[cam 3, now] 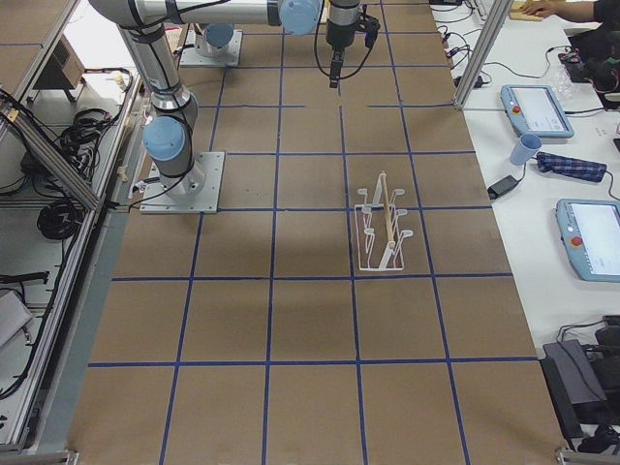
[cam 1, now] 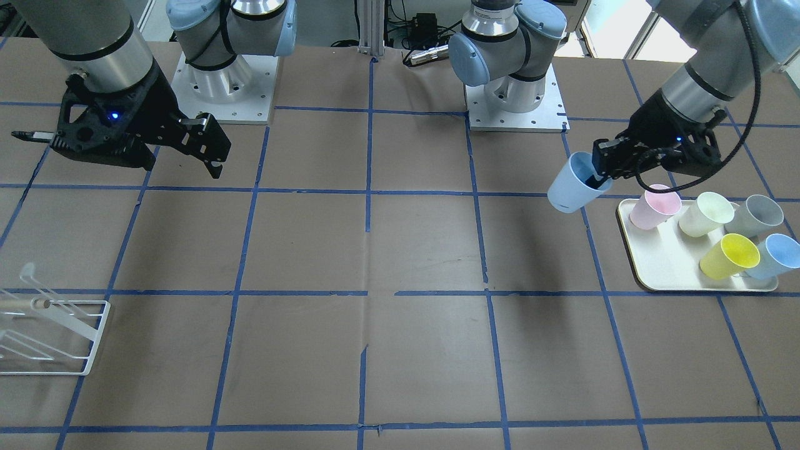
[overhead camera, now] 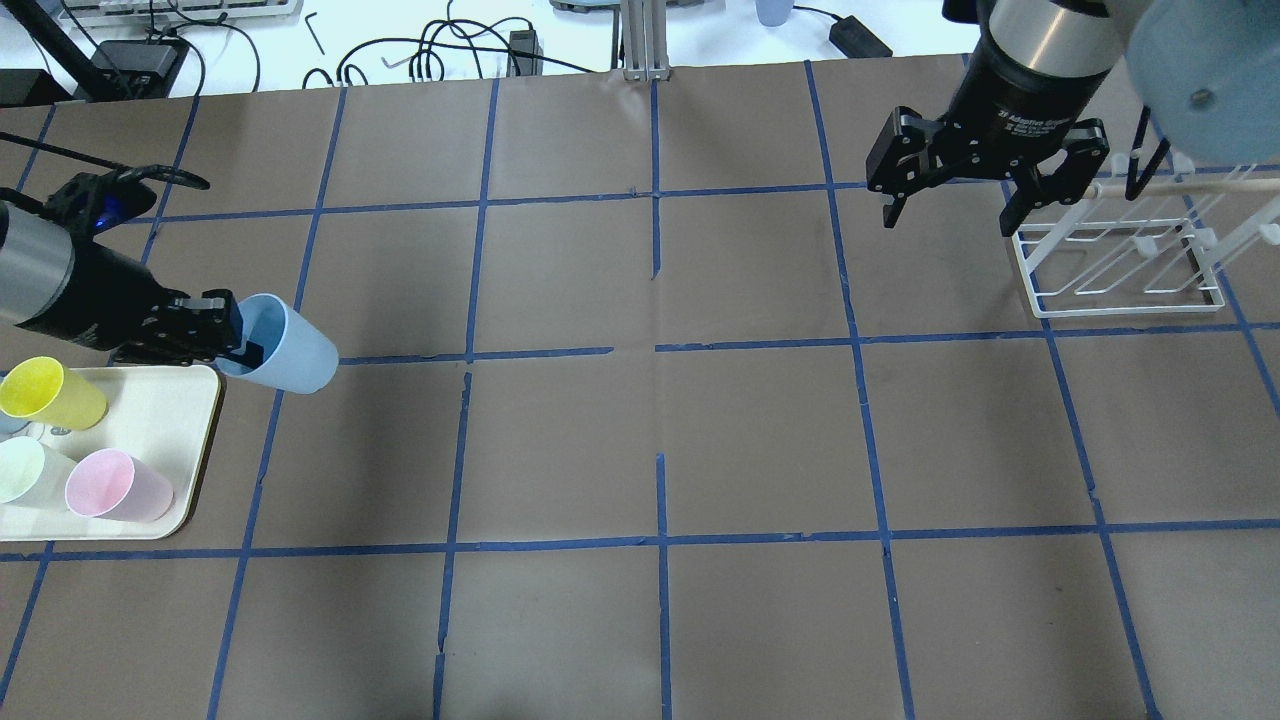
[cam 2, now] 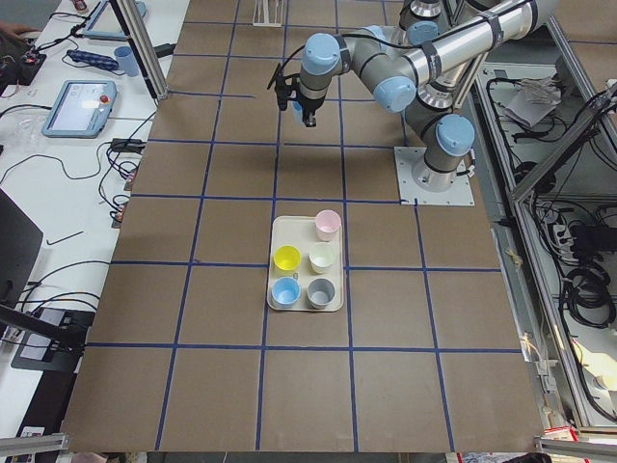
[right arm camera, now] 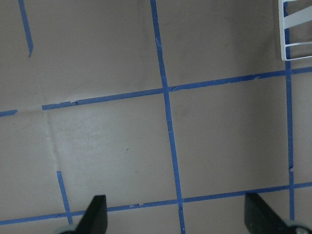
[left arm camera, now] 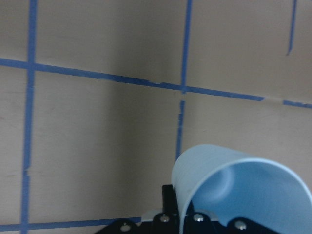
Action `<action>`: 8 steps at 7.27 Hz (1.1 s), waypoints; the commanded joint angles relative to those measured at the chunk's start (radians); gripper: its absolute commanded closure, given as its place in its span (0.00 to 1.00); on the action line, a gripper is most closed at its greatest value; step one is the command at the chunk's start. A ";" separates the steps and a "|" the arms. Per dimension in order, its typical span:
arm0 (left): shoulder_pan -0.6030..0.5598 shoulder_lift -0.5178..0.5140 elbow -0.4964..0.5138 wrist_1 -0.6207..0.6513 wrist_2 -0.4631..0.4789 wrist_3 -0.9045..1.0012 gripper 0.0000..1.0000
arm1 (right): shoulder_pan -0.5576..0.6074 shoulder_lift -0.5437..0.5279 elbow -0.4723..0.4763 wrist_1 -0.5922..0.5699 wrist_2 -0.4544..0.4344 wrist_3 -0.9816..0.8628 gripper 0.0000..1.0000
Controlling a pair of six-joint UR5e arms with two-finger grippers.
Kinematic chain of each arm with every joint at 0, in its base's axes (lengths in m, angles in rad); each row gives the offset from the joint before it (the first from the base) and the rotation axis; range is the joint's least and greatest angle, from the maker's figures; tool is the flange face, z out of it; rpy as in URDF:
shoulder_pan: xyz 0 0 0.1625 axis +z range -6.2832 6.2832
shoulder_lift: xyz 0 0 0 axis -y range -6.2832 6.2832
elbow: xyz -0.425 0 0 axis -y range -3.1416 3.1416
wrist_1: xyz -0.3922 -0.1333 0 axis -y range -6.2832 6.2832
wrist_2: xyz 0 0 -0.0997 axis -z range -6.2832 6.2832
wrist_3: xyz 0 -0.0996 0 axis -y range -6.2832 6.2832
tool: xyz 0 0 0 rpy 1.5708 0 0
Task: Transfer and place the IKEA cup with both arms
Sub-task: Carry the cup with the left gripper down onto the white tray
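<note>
I'm mid-carry: left gripper (overhead camera: 238, 345) pinches the blue cup (overhead camera: 298, 357) rim at 9 o'clock. Right gripper (overhead camera: 946, 225) hangs wide; handover's next, I reckon.

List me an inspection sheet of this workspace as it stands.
Surface: table, brown paper with a blue tape grid.
Job's things: IKEA cup tilted, off the table, beside the tray.
Clutter: five other cups on the tray; white wire rack near the right gripper.
Grippers: left gripper shut on the cup's rim; right gripper open, empty.
Cables: black cable looped behind the left gripper.
Surroundings: tablets on the side bench.
</note>
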 commanded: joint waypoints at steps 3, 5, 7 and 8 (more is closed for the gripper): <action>0.085 -0.225 0.119 0.135 0.258 0.264 1.00 | 0.013 -0.010 0.004 -0.098 -0.001 0.019 0.00; 0.153 -0.317 0.135 0.211 0.260 0.343 1.00 | 0.025 -0.009 -0.002 -0.101 -0.002 0.021 0.00; 0.171 -0.374 0.136 0.260 0.258 0.464 1.00 | 0.026 -0.009 -0.007 -0.101 -0.002 0.019 0.00; 0.208 -0.406 0.136 0.289 0.252 0.499 1.00 | 0.026 -0.009 -0.007 -0.101 -0.002 0.019 0.00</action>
